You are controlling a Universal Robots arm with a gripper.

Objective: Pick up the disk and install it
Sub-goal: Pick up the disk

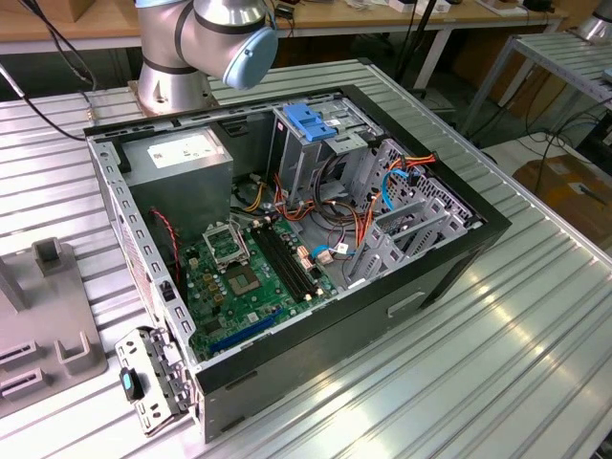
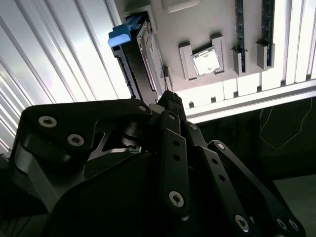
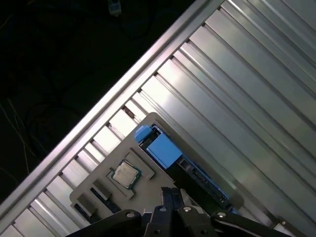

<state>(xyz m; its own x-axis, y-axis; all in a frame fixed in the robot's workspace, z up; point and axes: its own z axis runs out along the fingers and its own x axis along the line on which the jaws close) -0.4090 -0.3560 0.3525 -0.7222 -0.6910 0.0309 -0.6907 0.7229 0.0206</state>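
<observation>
Gripper (image 2: pixel 170 98): black jointed metal linkage with bolt heads showing; fingertips drawn narrow, close together, gripping nothing.
Disk (image 2: pixel 147 57): flat grey-metal slab with a blue plastic rail along its edge. It stands on edge in a slot of the tray (image 2: pixel 197 19), just beyond the fingertips in both wrist views.
Tray: matte grey moulded plastic, holding a square, shiny processor chip (image 2: pixel 206 61) beside the disk.
Table (image 3: pixel 247 74): ribbed bright aluminium, beneath the hand.

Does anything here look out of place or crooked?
One thing: a small perforated grey-metal bracket with a blue tab hangs tilted outside the open black computer case, at its corner toward the exterior view's lower left. The grey-metal disk with blue rails stands on edge in its grey holder, which looks intended.
</observation>
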